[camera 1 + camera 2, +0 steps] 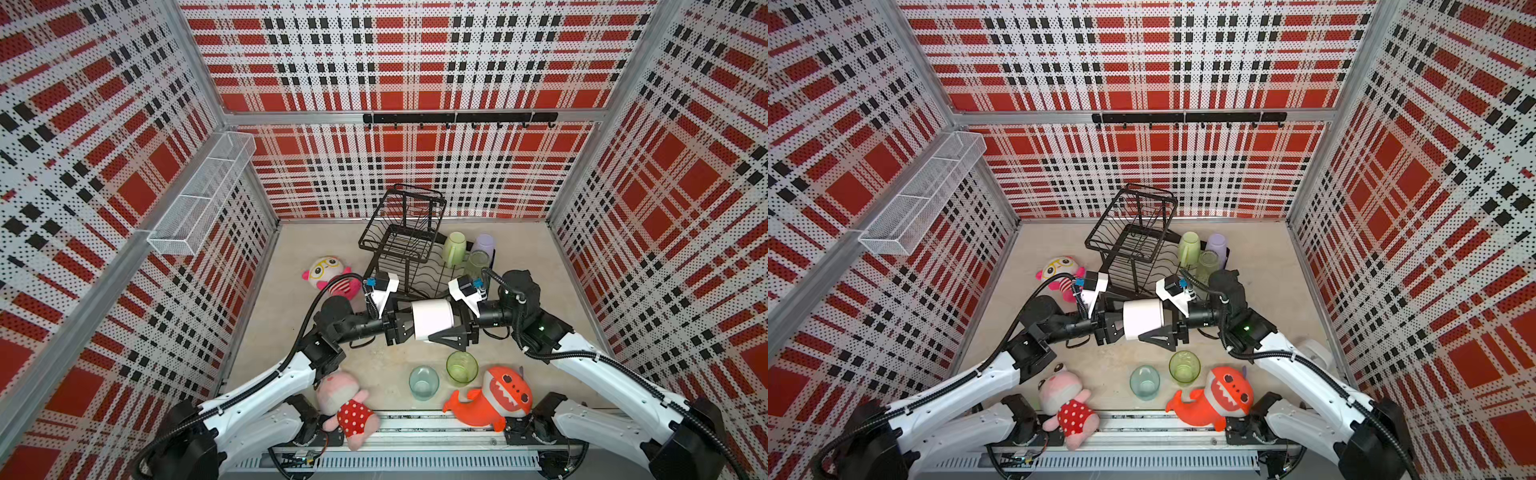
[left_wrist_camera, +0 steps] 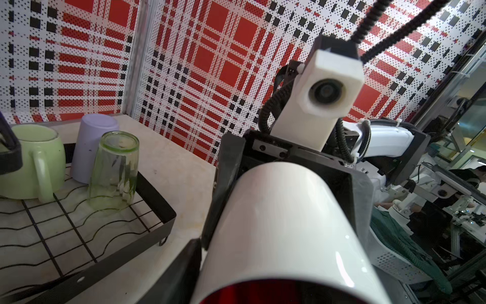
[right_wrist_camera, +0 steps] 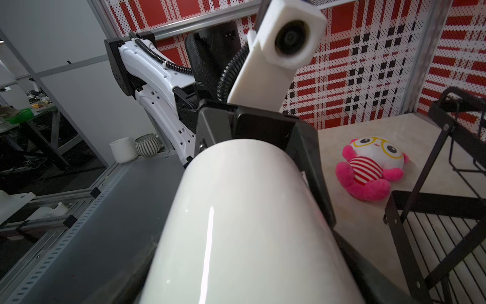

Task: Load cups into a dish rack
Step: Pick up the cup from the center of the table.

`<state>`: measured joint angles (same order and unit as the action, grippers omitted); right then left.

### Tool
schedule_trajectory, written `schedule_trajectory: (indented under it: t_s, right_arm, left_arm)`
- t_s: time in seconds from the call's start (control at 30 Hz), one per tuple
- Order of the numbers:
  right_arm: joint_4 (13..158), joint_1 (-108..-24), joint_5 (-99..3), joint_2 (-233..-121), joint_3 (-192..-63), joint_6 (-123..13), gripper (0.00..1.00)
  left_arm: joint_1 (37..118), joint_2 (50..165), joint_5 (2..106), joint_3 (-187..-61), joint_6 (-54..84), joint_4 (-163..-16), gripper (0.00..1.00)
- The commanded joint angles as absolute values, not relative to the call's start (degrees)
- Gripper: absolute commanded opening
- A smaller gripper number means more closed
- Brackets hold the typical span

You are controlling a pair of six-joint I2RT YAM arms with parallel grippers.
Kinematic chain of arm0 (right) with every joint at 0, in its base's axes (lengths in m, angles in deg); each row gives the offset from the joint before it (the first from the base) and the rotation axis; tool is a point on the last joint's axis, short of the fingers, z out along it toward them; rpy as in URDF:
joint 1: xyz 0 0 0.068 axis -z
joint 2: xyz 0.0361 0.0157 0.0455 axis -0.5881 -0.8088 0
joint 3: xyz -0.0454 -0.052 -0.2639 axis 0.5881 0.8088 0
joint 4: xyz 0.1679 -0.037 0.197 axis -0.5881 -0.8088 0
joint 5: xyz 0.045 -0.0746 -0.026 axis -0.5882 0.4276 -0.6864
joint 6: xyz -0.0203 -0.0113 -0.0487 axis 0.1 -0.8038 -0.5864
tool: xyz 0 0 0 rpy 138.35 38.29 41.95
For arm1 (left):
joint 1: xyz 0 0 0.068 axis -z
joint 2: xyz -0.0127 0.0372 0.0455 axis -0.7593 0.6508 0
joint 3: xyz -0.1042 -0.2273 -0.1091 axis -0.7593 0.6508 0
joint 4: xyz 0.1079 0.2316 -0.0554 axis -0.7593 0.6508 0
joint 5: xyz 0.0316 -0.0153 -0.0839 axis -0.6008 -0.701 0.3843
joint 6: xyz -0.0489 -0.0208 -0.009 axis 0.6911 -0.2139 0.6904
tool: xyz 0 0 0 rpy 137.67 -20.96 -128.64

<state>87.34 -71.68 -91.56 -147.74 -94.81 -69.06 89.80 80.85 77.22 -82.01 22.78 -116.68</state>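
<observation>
Bench [image 1: 519, 249]: pale beige, stone-look surface, boxed on 3 sides by perforated walls [image 1: 415, 62] printed in red, black and white plaid. A white mesh shelf [image 1: 203, 195] is fixed to the wall on the left arm's side, and a black hook rail [image 1: 457, 118] to the rear wall. 3 plush toys lie on the bench.

Dish rack [image 1: 399, 232]: black wire, 2 tiers, at the rear centre. Its lower tier holds 3 inverted cups close together: pale green mug [image 1: 454, 247], lilac tumbler [image 1: 484, 243], tall green glass [image 1: 478, 264].

Short green glass [image 1: 461, 368] and teal glass [image 1: 423, 382] stand upright on the bench near the front edge, side by side.

White mug [image 1: 432, 318]: lying horizontal, clear of the bench, just in front of the rack, between both arms. Its red interior faces the left arm.

Right fingers [image 2: 227, 171]: 1 on each side of the mug's closed end, pressed against it, grasping it.

Left fingers [image 3: 307, 158]: flanking the open end; they are opening to release the mug.
</observation>
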Motion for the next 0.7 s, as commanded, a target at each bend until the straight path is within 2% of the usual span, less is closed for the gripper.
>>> schedule_trajectory:
  t_s: [0.0, 0.17, 0.47, 0.67]
  right_arm:
    - [81.2, -68.6, -93.5, -145.5, -98.0, -73.0, 0.74]
    - [69.4, -64.2, -92.2, -144.5, -101.3, -80.3, 0.74]
    - [58.0, -57.0, -85.6, -144.8, -103.3, -85.6, 0.72]
    - [51.7, -55.9, -72.9, -148.1, -106.2, -88.8, 0.73]
  left_arm:
    - [88.3, 79.7, 76.7, -80.6, 22.1, -120.4, 0.65]
    - [86.5, 78.7, 76.0, -78.7, 22.1, -120.4, 0.70]
    - [84.1, 78.1, 75.7, -76.5, 22.1, -120.3, 0.70]
    - [83.9, 78.0, 75.7, -76.7, 21.8, -119.9, 0.70]
